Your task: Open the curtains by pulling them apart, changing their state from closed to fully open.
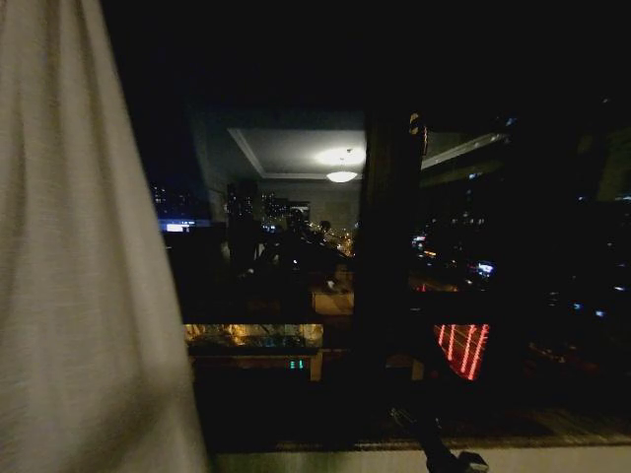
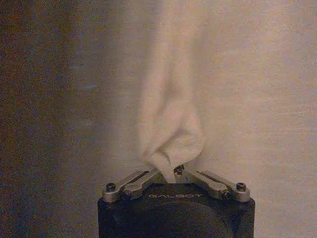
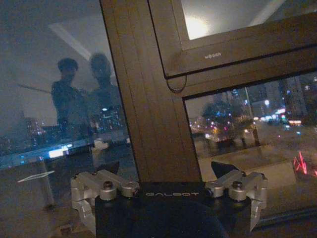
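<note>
Night fills the window glass [image 1: 296, 227], which mirrors a lit ceiling lamp [image 1: 341, 166] and scattered city lights beyond. Against that dark pane, one of the curtains [image 1: 69, 266] hangs at the far left of the head view, a pale sheer panel drawn aside so that the glass to its right lies bare. In the left wrist view the same cream fabric [image 2: 171, 134] fills the background, and a bunched fold of it runs down into the left gripper [image 2: 174, 173], whose fingers are pinched together on the cloth, the linkage bars folded inward toward the middle. The right gripper [image 3: 173, 173] faces the window with its fingers spread wide and nothing between them; it sits close before the brown window frame [image 3: 148, 99], whose upright post stands directly ahead of it and whose crossbar branches off beside an upper pane. That same post appears as a dark vertical bar [image 1: 385, 246] in the head view. Low in the head view, a dark part of an arm [image 1: 439, 448] reaches up past the pale window sill [image 1: 325, 460]. Faint reflections of two figures show in the glass beside the post.
</note>
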Tool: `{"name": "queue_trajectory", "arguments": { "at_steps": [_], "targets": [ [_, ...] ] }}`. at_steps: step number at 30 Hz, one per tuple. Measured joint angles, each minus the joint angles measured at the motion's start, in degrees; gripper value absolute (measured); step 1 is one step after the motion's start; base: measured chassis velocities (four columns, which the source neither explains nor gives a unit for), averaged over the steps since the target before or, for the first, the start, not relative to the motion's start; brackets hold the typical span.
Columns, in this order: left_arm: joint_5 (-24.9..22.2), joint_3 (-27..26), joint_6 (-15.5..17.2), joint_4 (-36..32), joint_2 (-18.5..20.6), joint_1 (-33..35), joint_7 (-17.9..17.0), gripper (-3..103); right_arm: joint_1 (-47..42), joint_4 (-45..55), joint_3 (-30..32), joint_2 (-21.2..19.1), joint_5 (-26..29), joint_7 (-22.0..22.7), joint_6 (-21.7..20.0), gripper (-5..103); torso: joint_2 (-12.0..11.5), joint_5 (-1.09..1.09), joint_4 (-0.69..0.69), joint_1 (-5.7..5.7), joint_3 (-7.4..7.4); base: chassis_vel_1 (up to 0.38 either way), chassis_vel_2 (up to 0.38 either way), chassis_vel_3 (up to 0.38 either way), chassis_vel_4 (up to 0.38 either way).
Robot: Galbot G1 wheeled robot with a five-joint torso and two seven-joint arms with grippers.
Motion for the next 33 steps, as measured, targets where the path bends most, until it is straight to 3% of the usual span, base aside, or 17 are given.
{"name": "queue_trajectory", "arguments": {
  "at_steps": [4, 7, 11, 15, 33],
  "targets": [
    [1.52, 4.16, 0.99, -6.33, -1.6, -0.45, 1.09, 0, 0.06, 0.2, -0.22, 0.0, -0.26, -0.03, 0.0, 100, 0.0, 0.03, 0.02, 0.0, 0.0, 0.0, 0.0, 0.0, 0.0],
    [4.05, 11.5, 3.45, -13.57, -3.42, -1.46, -2.18, 0, -0.12, 1.08, -0.56, 0.0, -1.26, 0.1, 0.02, 100, 0.0, 0.01, 0.01, 0.0, 0.0, 0.0, 0.0, 0.0, 0.0],
    [4.7, 17.13, 5.94, -18.54, -4.56, -2.69, -5.85, 0, -0.3, 1.86, -1.22, 0.0, -3.33, 0.16, 0.18, 100, 0.0, 0.02, 0.0, 0.0, 0.0, 0.0, 0.0, 0.0, 0.0],
    [6.18, 20.72, 7.03, -21.81, -5.75, -2.85, -7.0, 0, -0.37, 3.52, -1.85, 0.0, -6.17, -0.45, -0.08, 100, 0.0, 0.02, 0.01, 0.0, 0.0, 0.0, 0.0, 0.0, 0.0],
    [9.22, 22.33, 7.84, -24.63, -8.92, -0.43, -8.04, 0, 0.06, 6.36, -4.72, 0.0, -10.71, 0.02, -2.65, 100, 0.0, 0.01, 0.01, -0.01, -0.01, 0.031, 0.039, -0.036, -0.039]
  ]
}}
